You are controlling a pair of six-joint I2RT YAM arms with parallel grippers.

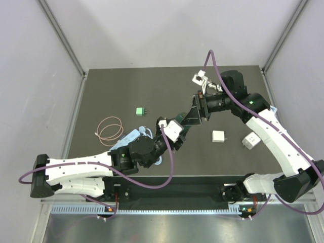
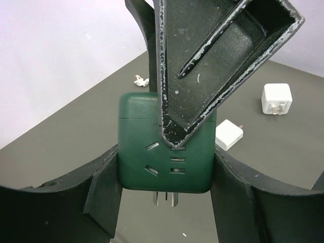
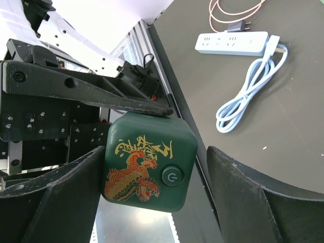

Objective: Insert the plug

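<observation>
Your left hand [image 2: 166, 167] is pinching the green plug cube [image 2: 152, 116], with one finger pressed against each side wall. This shows in the lower middle of the left wrist view. The cube's slotted face looks at that camera, and its metal prongs [image 2: 164, 198] stick out from the underside near the bottom of the frame. The cube is held off the bench [image 2: 283, 152].

A black finger of your other hand comes down from the top of that frame. Its tip lies over the upper right of the slotted face. You cannot tell whether it touches the face or only sits in front of it.

In the right wrist view, your right hand [image 3: 152, 167] is spread around the same cube, in the lower middle of the frame. The finger at lower left lies against the cube's side. The finger at lower right stands apart from it, with a strip of background showing between them. The face toward this camera carries a gold and red dragon and a round power button [image 3: 172, 176].

The white power strip [image 3: 232, 43] lies on the bench in the upper right of that frame. Its pale blue cord [image 3: 250, 91] is looped just below it.

In the top view the two hands meet at mid-frame. Two white chargers [image 1: 218, 136] lie on the bench to the lower right of where they meet.
</observation>
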